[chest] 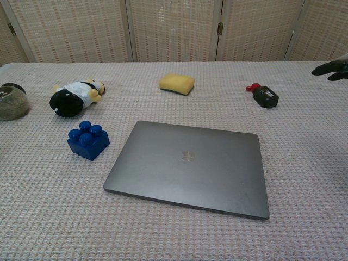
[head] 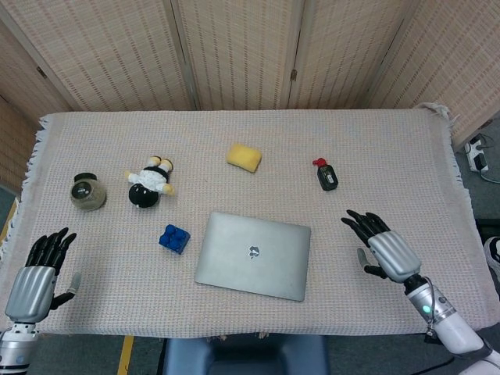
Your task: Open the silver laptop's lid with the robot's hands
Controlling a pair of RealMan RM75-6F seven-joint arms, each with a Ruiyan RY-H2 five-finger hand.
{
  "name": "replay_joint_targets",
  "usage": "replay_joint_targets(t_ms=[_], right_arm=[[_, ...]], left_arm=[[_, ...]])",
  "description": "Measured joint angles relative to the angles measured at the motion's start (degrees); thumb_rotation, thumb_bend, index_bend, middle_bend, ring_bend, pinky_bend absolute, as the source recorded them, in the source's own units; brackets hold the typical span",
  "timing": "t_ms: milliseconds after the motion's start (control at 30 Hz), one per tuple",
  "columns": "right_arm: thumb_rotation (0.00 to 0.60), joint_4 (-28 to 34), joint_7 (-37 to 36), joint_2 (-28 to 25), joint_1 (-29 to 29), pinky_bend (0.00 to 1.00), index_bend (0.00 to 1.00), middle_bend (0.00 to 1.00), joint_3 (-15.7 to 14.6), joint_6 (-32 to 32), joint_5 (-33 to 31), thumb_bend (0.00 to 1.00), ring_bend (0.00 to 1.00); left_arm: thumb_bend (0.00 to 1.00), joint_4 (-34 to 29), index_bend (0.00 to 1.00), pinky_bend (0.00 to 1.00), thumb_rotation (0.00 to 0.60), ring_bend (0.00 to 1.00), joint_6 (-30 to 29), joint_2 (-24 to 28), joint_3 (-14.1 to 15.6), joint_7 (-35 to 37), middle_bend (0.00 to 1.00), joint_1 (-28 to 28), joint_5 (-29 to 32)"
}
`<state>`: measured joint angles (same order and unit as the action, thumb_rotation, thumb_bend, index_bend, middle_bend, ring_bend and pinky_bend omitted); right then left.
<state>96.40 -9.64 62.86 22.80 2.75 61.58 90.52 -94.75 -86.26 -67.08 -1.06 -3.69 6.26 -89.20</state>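
The silver laptop (head: 253, 255) (chest: 190, 167) lies flat with its lid down at the middle of the table's near half. My right hand (head: 385, 251) hovers to the right of it, fingers apart and holding nothing; only its dark fingertips (chest: 330, 68) show at the right edge of the chest view. My left hand (head: 36, 276) stays at the near left corner of the table, far from the laptop, fingers spread and empty. Neither hand touches the laptop.
A blue toy brick (head: 173, 238) sits just left of the laptop. Behind it lie a penguin plush (head: 148, 185), a glass jar (head: 87, 192), a yellow sponge (head: 244, 157) and a small black bottle with a red cap (head: 326, 176). A woven cloth (head: 234, 129) covers the table.
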Motion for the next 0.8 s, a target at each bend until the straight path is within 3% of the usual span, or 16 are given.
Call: replay_joint_targets(t_ms=[267, 433, 600, 800], right_arm=[[0.600, 0.32, 0.36, 4.05, 9.78, 0.00, 0.00, 0.20, 3.85, -13.46, -6.75, 0.76, 0.08], [0.600, -1.83, 0.48, 8.47, 16.93, 0.00, 0.00, 0.20, 6.64, -22.79, -13.44, 0.76, 0.08], [0.600, -8.13, 3.47, 15.07, 25.18, 0.00, 0.00, 0.20, 8.59, -29.97, -21.26, 0.76, 0.08], [0.600, -17.13, 9.32, 22.86, 32.72, 0.00, 0.00, 0.18, 9.17, -33.61, -30.42, 0.76, 0.07]], left_arm=[[0.52, 0.00, 0.06, 0.00, 0.600, 0.00, 0.30, 0.33, 0.30, 0.48, 0.07, 0.14, -0.68], [0.52, -0.17, 0.06, 0.00, 0.600, 0.00, 0.49, 0.33, 0.39, 0.38, 0.07, 0.35, -1.19], [0.52, -0.21, 0.06, 0.00, 0.600, 0.00, 0.49, 0.49, 0.60, 0.44, 0.07, 0.47, -1.87], [0.52, 0.20, 0.06, 0.00, 0.600, 0.00, 0.54, 0.63, 0.79, 1.34, 0.07, 0.36, -1.86]])
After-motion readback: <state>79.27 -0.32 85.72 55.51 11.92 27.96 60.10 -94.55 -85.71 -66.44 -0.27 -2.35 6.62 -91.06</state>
